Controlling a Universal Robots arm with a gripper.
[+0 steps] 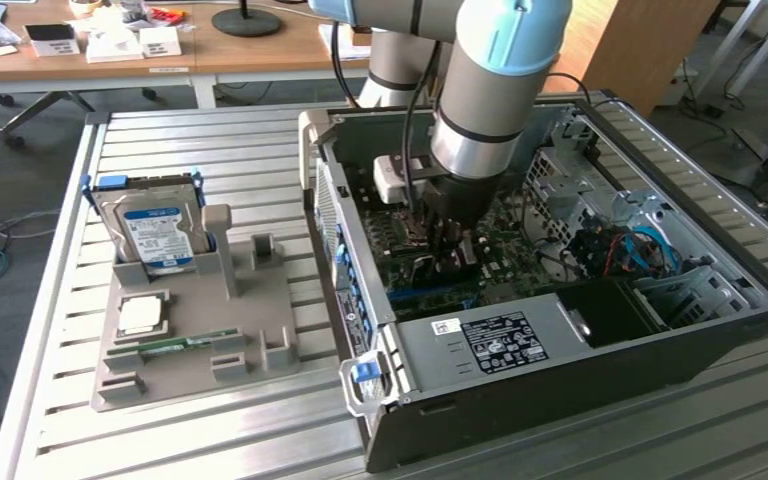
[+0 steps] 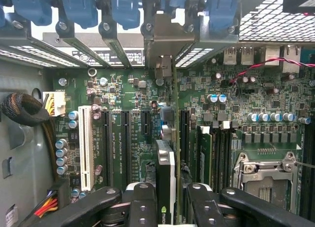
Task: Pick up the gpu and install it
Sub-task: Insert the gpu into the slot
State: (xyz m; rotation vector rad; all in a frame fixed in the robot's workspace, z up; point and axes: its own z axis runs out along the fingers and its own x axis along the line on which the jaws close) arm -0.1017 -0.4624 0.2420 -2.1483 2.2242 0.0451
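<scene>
One camera looks down on my arm from high above; my wrist camera hangs close over the motherboard, which both views share.

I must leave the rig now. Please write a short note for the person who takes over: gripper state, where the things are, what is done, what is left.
Gripper: shut on the gpu, held edge-on inside the open computer case.
The gpu is above the motherboard, near the expansion slots; its metal bracket is at the case's rear openings.
Done: gpu picked up and brought into the case.
Left: whether it is fully seated in its slot cannot be told; check this.
</scene>
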